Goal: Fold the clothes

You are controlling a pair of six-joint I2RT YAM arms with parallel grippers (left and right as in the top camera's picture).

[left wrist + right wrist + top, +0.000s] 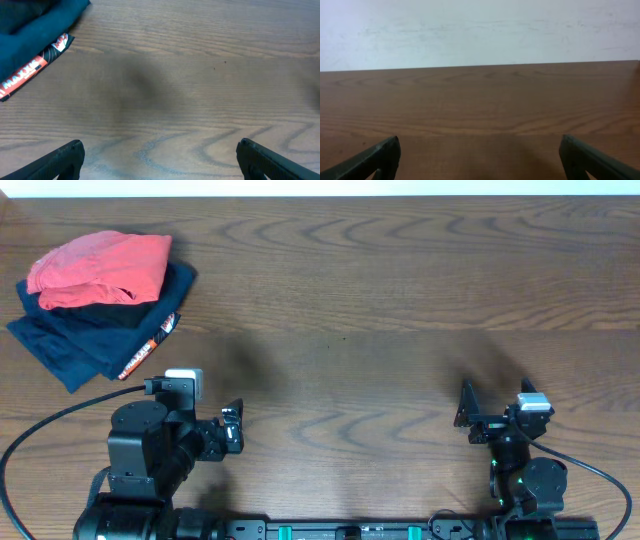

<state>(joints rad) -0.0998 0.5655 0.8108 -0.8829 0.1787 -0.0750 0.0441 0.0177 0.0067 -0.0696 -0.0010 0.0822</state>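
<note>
So, far left: the coral-red T-shirt (100,268) was bunched up, not folded flat, sitting right on top of the folded navy stack (70,340) at the back-left corner of the wooden desk (380,300). An orange-red printed strip (148,352) poked out from the stack's right edge; the left wrist view caught it too, with white lettering I couldn't read.

The left hand (232,430) sat near the stack, just off to its right and closer to the robot, spread wide with nothing between its fingers (65,157), only bare wood grain. It wasn't touching the stack or the shirt.

The right hand (468,418) was well apart from the stack, way over to its right, also spread wide and empty. Its camera looked across the desk to a pale wall (480,30).
</note>
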